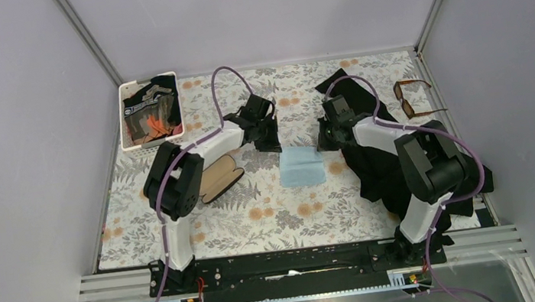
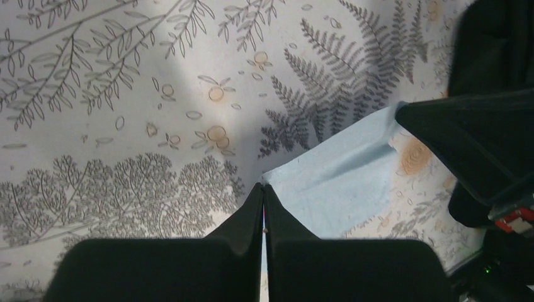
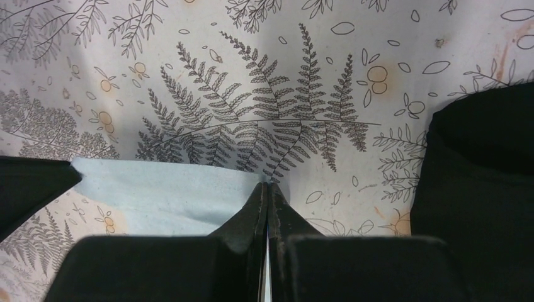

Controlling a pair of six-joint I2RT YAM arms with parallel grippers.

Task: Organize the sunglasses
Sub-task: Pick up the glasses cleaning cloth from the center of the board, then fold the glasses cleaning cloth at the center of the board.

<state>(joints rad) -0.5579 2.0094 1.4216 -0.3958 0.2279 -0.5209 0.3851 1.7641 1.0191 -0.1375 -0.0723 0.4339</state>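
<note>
The sunglasses, amber-framed with dark lenses, lie unfolded on the mat at the far right, away from both arms. A light-blue cloth lies flat in the middle. My left gripper is shut on the cloth's far left corner. In the left wrist view the gripper's tips meet on that corner of the cloth. My right gripper is shut on the far right corner. In the right wrist view its tips pinch the edge of the cloth.
A white tray holding dark items stands at the back left. A flat tan oblong piece lies beside the left arm. Black fabric spreads under the right arm. Grey walls close in the floral mat.
</note>
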